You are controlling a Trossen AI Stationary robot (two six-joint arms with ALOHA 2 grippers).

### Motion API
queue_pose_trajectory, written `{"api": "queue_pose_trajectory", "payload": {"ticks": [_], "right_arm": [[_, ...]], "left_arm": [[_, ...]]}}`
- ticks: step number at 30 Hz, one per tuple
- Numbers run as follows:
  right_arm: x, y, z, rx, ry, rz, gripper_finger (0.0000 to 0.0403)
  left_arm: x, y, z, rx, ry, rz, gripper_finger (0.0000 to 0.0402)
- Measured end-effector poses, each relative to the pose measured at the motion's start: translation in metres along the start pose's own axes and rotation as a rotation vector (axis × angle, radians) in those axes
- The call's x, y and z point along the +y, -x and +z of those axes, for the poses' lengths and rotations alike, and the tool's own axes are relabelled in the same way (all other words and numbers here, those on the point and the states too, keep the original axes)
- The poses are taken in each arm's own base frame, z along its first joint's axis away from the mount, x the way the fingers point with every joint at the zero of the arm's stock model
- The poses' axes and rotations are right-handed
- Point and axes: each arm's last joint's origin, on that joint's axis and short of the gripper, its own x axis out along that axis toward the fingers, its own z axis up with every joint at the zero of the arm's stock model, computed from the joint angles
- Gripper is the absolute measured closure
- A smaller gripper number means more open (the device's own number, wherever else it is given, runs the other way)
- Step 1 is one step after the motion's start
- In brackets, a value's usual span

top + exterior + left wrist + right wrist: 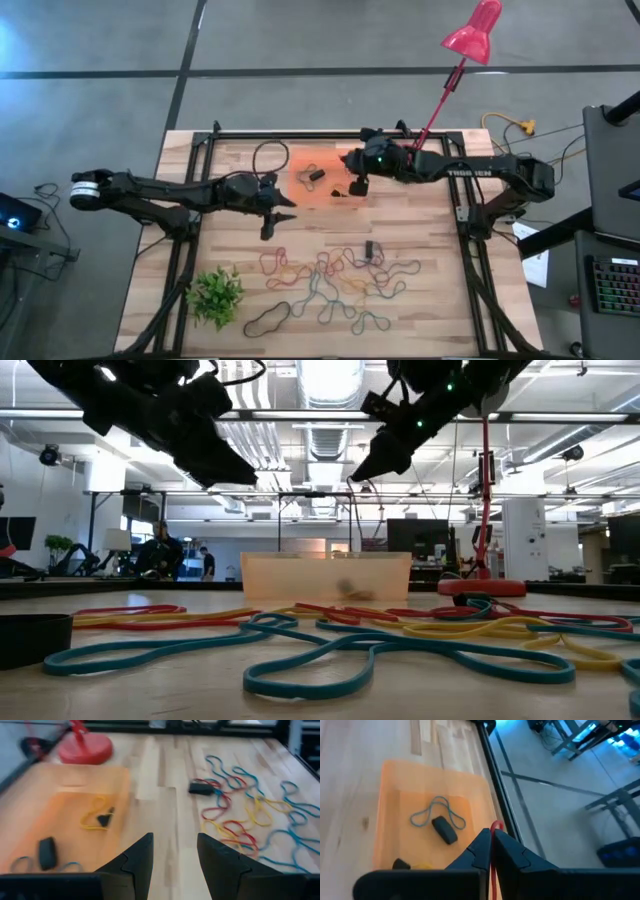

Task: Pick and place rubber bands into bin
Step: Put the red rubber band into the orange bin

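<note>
Holding: right pincer (491,851) is pressed shut on a thin red rubber band (494,865), a short piece of which shows between the fingertips; in the high view this pincer (357,184) hangs above the bin's right part.
Left pincer: its fingers (134,865) stand moderately apart with nothing between them; in the high view it (270,222) sits above bare wood, just left of the bin and off its front corner.
Bin: translucent orange tray (300,160) on the rear middle of the table (440,300); seen level from the low view (270,575) it stands behind the loose bands.
Bin contents: a blue band (426,815) with a small black piece (444,829) lying on it, and a yellow band (92,815) with another small dark piece.
Loose rubber bands: a tangled spread (330,285) of red, yellow, blue and black loops on the front half of the table, well apart from the bin; blue loops lie nearest the low camera (310,660).
Black clip: small dark object (368,249) lying at the rear edge of the spread.
Plant: green leafy sprig (215,295) near the front left corner.
Lamp: pink-red shade (473,30) behind the table, with its round red base (85,749) beside the bin.
</note>
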Motion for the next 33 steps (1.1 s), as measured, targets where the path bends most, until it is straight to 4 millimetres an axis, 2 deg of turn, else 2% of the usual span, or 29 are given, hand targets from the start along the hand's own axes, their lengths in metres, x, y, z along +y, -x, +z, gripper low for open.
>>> {"api": "queue_pose_trajectory", "payload": {"ticks": [6, 12, 16, 21, 27, 33], "right_arm": [[-0.01, -0.011, -0.019, -0.012, -0.072, 0.047, 0.0395], [0.001, -0.033, -0.036, 0.034, -0.108, 0.161, 0.0391], [0.008, -0.049, -0.045, 0.067, -0.123, 0.225, 0.0363], [0.009, -0.062, -0.051, 0.096, -0.129, 0.222, 0.0305], [0.006, -0.056, -0.043, 0.038, -0.115, 0.284, 0.025], [0.013, -0.038, -0.029, -0.062, -0.125, 0.452, 0.023]], "left_arm": [[-0.006, -0.01, -0.013, 0.101, -0.002, -0.056, 0.0264], [-0.01, -0.024, -0.026, 0.18, -0.004, -0.077, 0.0264], [-0.01, -0.03, -0.034, 0.239, -0.003, -0.078, 0.0264], [-0.01, -0.031, -0.042, 0.312, 0.0, -0.079, 0.0264], [-0.018, -0.026, -0.051, 0.413, 0.0, -0.137, 0.0264], [-0.033, -0.025, -0.052, 0.426, -0.027, -0.202, 0.0265]]}}
